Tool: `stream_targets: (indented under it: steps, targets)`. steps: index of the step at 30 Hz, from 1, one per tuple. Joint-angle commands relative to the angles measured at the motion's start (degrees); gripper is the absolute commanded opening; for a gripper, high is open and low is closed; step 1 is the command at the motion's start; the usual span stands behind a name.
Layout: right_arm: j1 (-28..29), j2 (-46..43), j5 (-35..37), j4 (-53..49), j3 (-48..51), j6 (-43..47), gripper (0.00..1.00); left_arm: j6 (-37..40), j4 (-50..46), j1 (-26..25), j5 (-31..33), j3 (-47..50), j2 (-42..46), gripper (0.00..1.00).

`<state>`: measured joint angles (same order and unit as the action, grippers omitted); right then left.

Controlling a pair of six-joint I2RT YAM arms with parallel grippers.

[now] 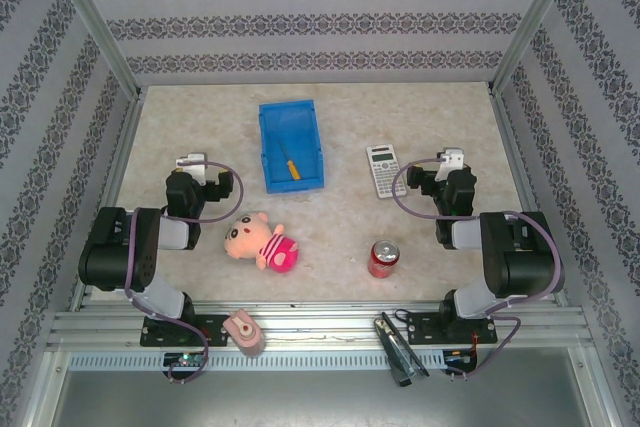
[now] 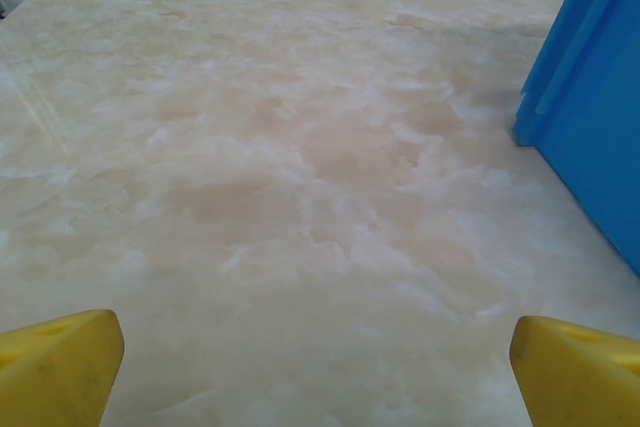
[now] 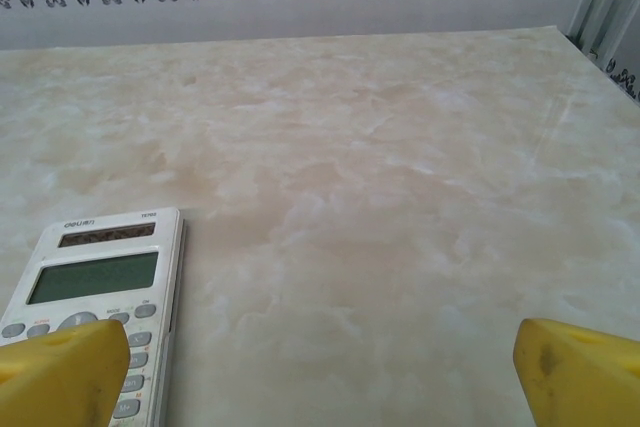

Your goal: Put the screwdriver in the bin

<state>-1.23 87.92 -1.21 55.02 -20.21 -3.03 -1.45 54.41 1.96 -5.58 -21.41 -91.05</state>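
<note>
Patterned walls (image 1: 320, 17) enclose a pale marbled tabletop (image 1: 350, 217), seen from above and behind the two arms. The left arm (image 1: 125, 247) is folded near the tabletop's left side, and the right arm (image 1: 515, 252) is folded near its right side. Both sets of jaws point toward the far wall.

In the left wrist view, that arm's jaws stand wide apart. One yellow fingertip (image 2: 55, 362) sits in each lower corner, with bare tabletop between them. The right arm's jaws are just as wide in the right wrist view, yellow fingertips (image 3: 575, 372) at the lower corners, gripping nothing.

The bin (image 1: 264, 147), bright blue with raised walls, lies on the far middle of the tabletop, left of centre. Its outer wall (image 2: 590, 97) rises at the right edge of the left wrist view.

A pink-and-cream plush toy (image 1: 262, 240) lies nearer the arms, in front of the bin. The grey calculator (image 1: 382, 170) lies flat to the right of the bin and well apart from it. It sits just beside the right arm's jaws (its screen and upper keys (image 3: 100, 287) show at the lower left of the right wrist view, partly behind a fingertip). A red soda can (image 1: 384, 258) stands upright in front of the calculator.

The screwdriver (image 1: 291, 164) lies inside the bin on its floor, toward the near end. Its orange-yellow handle is angled toward the bin's near right corner.
</note>
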Motion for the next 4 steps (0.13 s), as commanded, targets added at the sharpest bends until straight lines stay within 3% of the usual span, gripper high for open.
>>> stream_targets:
  steps: [1,4]
  targets:
    - [0.7,0.27,-0.83,0.52,-1.16,0.39,0.98,1.14,-0.38,-0.11,-0.66,-0.83,-0.11,0.99]
    - [1.12,0.12,-0.6,0.79,-0.93,0.82,0.98,1.14,-0.44,-0.11,-0.66,-0.83,-0.1,0.99]
